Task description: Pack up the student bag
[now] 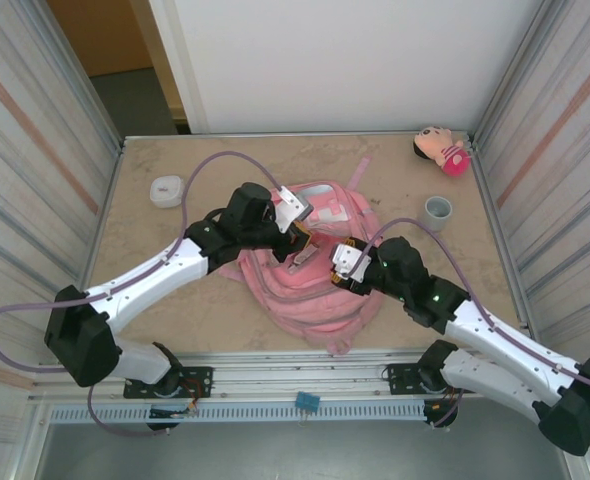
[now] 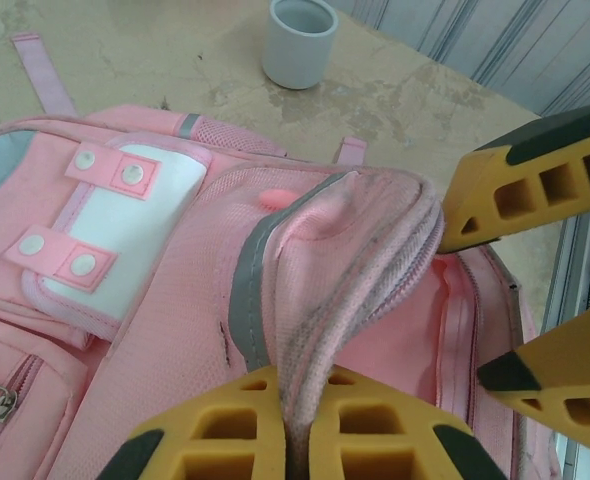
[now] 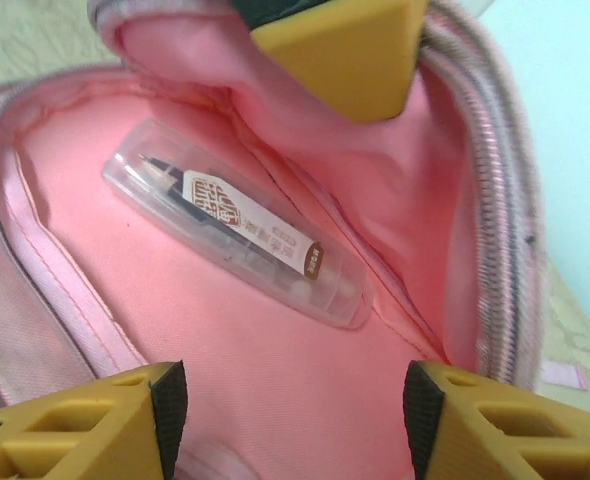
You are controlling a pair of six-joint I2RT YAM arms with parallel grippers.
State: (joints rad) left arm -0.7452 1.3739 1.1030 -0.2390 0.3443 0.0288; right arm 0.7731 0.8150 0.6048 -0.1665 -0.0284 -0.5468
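Left gripper [image 2: 297, 412] clamps bag [image 2: 175, 300] rim; right gripper [image 3: 293, 400], jaws parted, faces pen case [image 3: 237, 238] at twelve o'clock. Slipping fabric could collapse the opening.

The top camera is looking down from high behind the arms [image 1: 175, 265], seeing the whole table [image 1: 215, 175]. Both wrist cameras are sitting very close to the student bag [image 1: 305, 295], looking at its open top from opposite sides.
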